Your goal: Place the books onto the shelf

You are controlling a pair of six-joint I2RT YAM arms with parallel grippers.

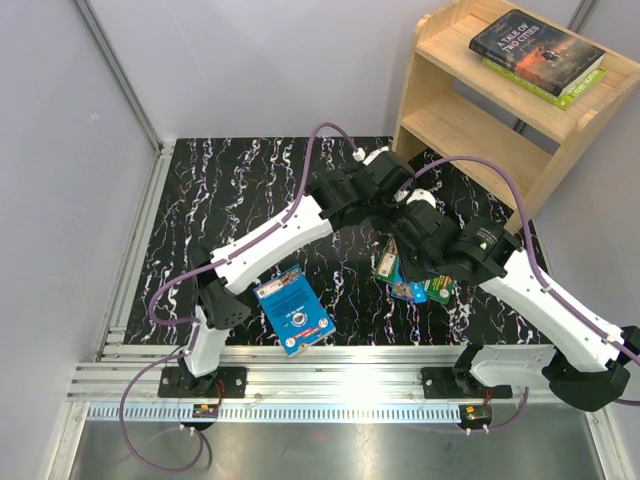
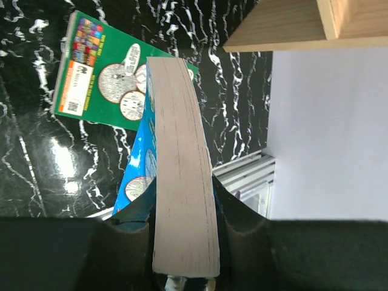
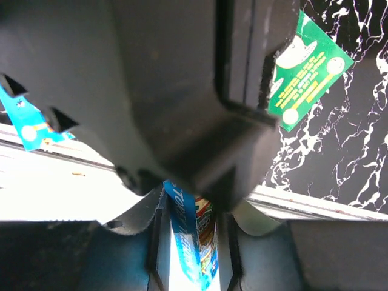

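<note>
Arms [image 1: 290,225] [image 1: 540,285] meet; left end effector [image 2: 185,206] clamps book [image 2: 179,121].

1. "A TALE OF TWO CITIES" stands in pale capitals on the cover of the dark book [image 1: 537,45], which lies on the top board of the shelf [image 1: 440,120].
2. The lime green book [image 1: 575,92] under it has lettering along its spine, too small to read.
3. The blue-spined book [image 3: 188,242], raised in front of the shelf, has white slanted spine letters that seem to begin "Terr"; the rest is hidden.
4. The blue book [image 1: 292,312], well away from the shelf, has white print that is unreadable.
5. The dark green book [image 2: 106,82], on the table before the shelf, has a barcode label and fine print, both illegible.
</note>
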